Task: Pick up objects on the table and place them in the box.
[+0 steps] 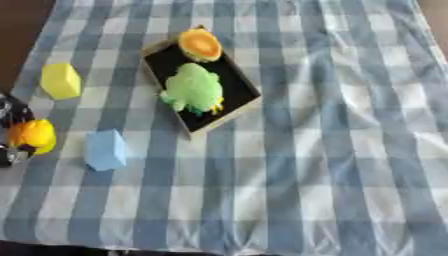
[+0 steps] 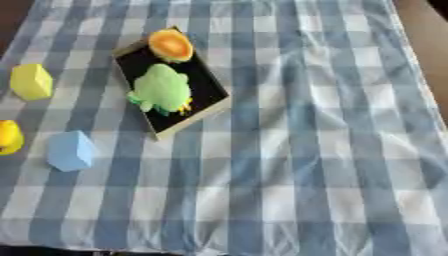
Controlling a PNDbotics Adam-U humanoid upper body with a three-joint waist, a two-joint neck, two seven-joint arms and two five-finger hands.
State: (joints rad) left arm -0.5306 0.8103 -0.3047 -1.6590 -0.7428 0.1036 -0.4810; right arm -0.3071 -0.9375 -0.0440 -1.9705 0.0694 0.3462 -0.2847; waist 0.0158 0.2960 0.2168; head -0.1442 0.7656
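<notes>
The box point(image 1: 203, 85), shallow with a black inside, lay askew on the bench's blue-and-white checked cloth point(image 1: 332, 150), left of middle. A green toy point(image 1: 192, 90) filled its centre, and an orange-and-yellow round piece point(image 1: 200, 44) sat at its far end, against the rim. Well to the left lay a yellow block point(image 1: 60, 80); nearer, a pale blue block point(image 1: 106, 149). At the left edge the left robot hand point(image 1: 12, 135) showed dark around a yellow-orange object point(image 1: 33, 135), seemingly holding it, though I could not tell its fingers.
</notes>
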